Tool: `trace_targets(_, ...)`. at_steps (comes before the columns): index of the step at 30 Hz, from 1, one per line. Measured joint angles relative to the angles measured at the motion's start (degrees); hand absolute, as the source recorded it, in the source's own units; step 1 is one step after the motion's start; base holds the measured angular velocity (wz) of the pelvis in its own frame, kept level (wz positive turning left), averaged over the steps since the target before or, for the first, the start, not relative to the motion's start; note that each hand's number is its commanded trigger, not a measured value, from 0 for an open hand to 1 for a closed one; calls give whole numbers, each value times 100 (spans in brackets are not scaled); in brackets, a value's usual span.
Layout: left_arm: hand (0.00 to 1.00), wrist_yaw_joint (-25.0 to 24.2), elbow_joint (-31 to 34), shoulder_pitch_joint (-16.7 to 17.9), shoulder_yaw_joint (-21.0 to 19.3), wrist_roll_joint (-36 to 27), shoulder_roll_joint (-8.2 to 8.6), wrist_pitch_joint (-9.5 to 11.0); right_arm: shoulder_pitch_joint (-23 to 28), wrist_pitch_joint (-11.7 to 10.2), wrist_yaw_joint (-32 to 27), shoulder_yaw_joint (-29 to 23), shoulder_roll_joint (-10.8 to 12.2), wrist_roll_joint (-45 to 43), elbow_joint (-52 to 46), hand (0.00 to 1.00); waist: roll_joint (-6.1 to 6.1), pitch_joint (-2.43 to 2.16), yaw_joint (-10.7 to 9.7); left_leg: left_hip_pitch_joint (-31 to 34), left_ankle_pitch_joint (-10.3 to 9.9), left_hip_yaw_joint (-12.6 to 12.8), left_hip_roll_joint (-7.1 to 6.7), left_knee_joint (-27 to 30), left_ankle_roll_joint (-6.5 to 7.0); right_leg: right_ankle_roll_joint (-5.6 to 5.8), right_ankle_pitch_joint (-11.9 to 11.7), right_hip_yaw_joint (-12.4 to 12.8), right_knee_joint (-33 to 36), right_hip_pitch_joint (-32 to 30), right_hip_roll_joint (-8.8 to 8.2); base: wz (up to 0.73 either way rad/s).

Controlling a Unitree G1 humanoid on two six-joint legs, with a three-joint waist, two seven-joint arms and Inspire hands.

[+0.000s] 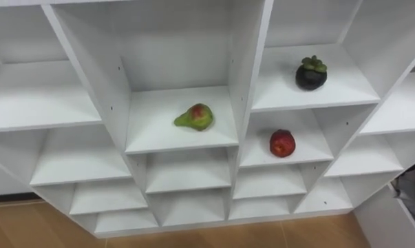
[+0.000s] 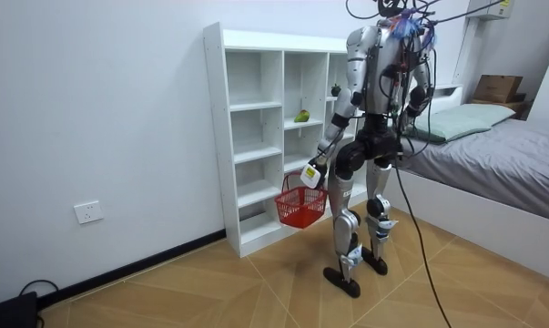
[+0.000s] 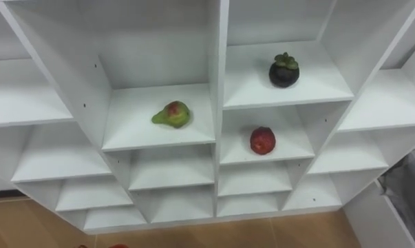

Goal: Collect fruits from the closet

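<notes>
Item, left eye view: I look down on the white closet [image 1: 248,76], open compartments in rows. Green pear with a red blush [image 1: 195,117] lies on its side in the middle column's shelf. Dark mangosteen [image 1: 311,74] stands in the next column to the right, one shelf up from the red apple [image 1: 282,143], which sits in the compartment directly beneath it, a little lower than the pear. All three fruits are well apart from one another and from either hand. Item, room view: the robot stands upright on the wood floor just in front of the closet, facing it. Left arm is slightly bent and held a little out from the body, with the left hand [image 2: 312,173] at thigh height, closed round the handle of the red basket [image 2: 300,206], which hangs below it close to the closet's lower shelves. Right arm is bent beside the torso; of the right hand [image 2: 409,113] I cannot tell the state. A bed [image 2: 502,155] stands at the room view's right. Item, right eye view: same three fruits in the same compartments; a sliver of the red basket's rim shows at the bottom edge, lower left.
</notes>
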State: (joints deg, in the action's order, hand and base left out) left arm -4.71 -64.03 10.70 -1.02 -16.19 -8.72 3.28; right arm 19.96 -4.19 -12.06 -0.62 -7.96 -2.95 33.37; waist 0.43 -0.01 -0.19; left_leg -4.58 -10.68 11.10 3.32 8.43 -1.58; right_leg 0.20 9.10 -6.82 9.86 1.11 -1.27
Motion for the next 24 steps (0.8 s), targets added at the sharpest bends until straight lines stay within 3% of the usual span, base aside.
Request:
trace_targets(4,100,13,11,1,133,96,5,111,32,-213,-133,96,-10,-419,-846,0,14,0,-111,-3,0,2,1,-16,-1,0,0,25,-4,-10,10,-1)
trace_targets(12,100,-130,31,104,123,135,-17,295,281,-353,-310,117,-26,-501,-2564,0,-63,-17,-115,-11,2,129,1,-68,-1,1,-4,197,19,-97,35,-11)
trace_targets(15,100,-221,13,99,180,60,-35,369,277,-386,-515,177,-33,-501,-3216,0,-92,-3,-115,12,1,143,1,-65,-1,4,-7,238,17,-138,41,-8)
trace_targets(19,100,-222,5,76,257,55,-35,385,210,-571,-806,233,-66,-636,-3688,0,-98,-2,-103,20,0,143,0,-66,-2,7,-17,240,-11,-132,43,0)
trace_targets(24,100,-205,-67,59,356,4,-38,433,-41,-653,-1159,269,-116,-697,-4087,0,-29,-1,-113,29,0,144,0,-69,-2,7,-17,230,-5,-132,44,0)
